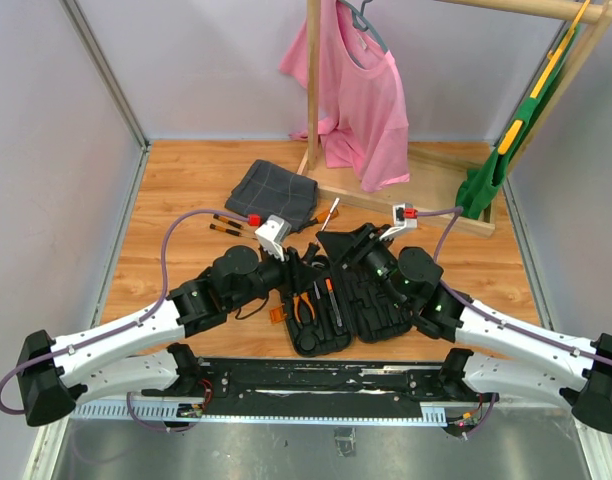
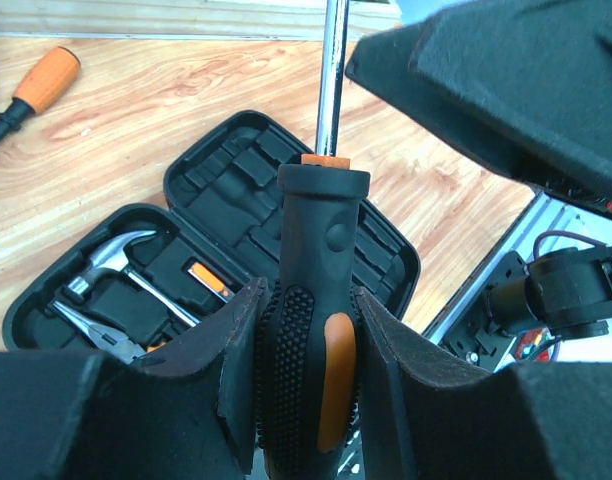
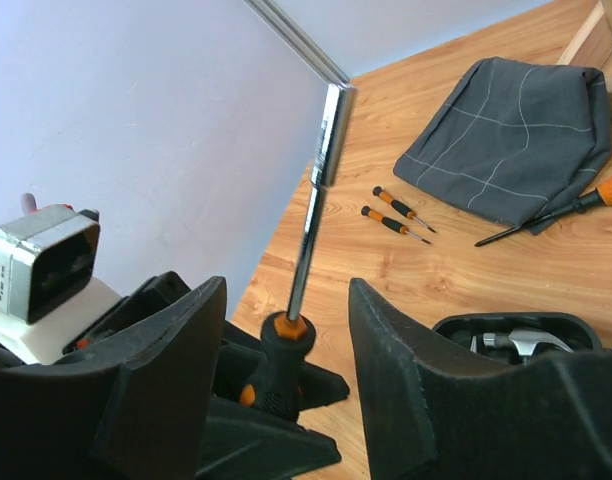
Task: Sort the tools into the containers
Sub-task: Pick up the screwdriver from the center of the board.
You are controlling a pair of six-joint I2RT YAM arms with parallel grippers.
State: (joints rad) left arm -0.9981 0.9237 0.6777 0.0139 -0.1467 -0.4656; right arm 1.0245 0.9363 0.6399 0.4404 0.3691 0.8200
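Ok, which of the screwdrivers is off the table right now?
The large screwdriver with the black-and-orange grip and chrome shaft, clamped in the left pincer. The two slim ones and the orange-handled one lie on the wood by the grey cloth.

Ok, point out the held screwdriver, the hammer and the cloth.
screwdriver (image 2: 321, 230), left wrist view, on the upper black part of the handle.
hammer (image 2: 114, 250), left wrist view, on the steel head.
cloth (image 3: 516, 140), right wrist view, on the middle of its top face.
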